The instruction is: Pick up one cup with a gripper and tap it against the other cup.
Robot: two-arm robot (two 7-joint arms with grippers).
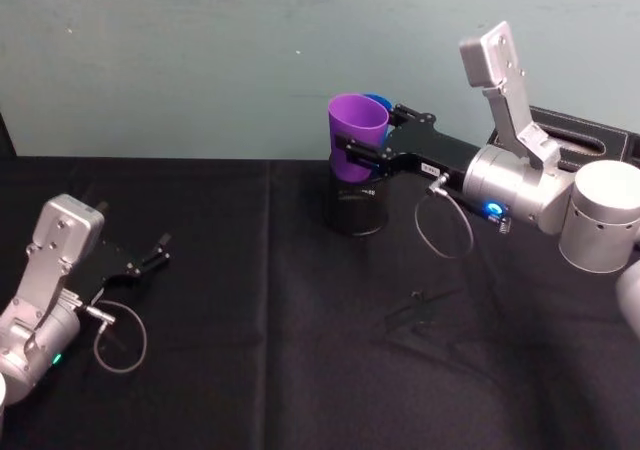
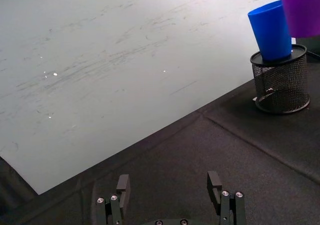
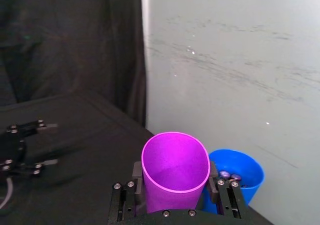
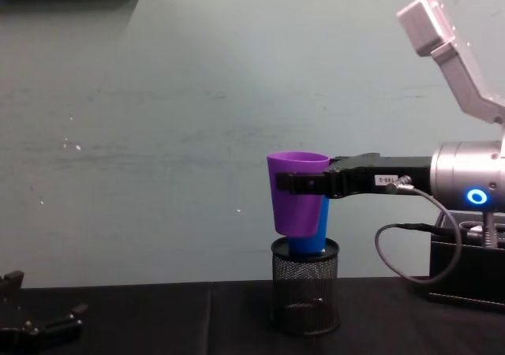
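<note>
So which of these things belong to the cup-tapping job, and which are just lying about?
Job: purple cup, held by the right gripper; blue cup, standing on the mesh pen holder.
Lying about: left gripper, open, parked at left; black case at right.

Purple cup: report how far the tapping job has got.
Done: the right pincer is shut on the purple cup and holds it off the table. In hand: the cup hangs right beside the blue cup, which sits on the black mesh holder; contact cannot be told. Left: the tap itself, if not yet made. The left pincer rests open, low on the left.
</note>
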